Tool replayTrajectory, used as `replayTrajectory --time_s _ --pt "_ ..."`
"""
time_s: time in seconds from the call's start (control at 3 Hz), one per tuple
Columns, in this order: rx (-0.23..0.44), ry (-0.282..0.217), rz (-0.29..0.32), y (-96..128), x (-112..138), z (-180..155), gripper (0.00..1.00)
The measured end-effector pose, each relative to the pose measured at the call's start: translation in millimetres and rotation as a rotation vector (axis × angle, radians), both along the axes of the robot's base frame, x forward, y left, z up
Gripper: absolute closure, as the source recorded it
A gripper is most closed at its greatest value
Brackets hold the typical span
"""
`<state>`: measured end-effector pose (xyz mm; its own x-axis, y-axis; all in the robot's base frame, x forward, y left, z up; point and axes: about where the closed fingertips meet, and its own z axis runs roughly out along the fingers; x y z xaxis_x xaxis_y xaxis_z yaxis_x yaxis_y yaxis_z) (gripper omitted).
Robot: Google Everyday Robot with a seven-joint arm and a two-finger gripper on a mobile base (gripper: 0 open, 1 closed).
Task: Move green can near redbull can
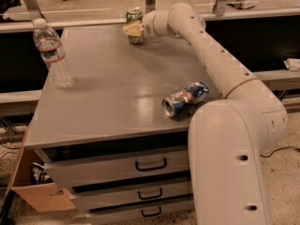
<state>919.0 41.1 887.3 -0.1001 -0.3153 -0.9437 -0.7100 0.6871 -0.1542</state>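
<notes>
The green can [135, 21] stands upright at the far edge of the grey table [108, 97]. It has a silver top. My gripper [132, 30] is right at the can, its pale fingers overlapping the can's front. The redbull can [185, 99] is blue and silver, dented, and lies on its side near the table's front right, well apart from the green can. My arm [220, 64] stretches from the front right across the table to the far edge.
A clear plastic bottle [51, 54] stands upright at the table's left side. Drawers [150, 165] sit under the tabletop. A cardboard box [40, 193] is on the floor at the left. A rail runs behind the table.
</notes>
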Motion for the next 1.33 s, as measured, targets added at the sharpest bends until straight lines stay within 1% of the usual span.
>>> replayTrajectory --time_s 0.33,0.67,1.0,1.33 --pt "0.006 0.014 0.018 -1 -6 2 0.71" --pt "0.025 0.002 0.053 0 -19 14 0.95" --pt "0.033 -0.027 0.103 -3 -42 34 1.00" --pt "0.022 -0.053 0.151 -13 -72 55 1.00"
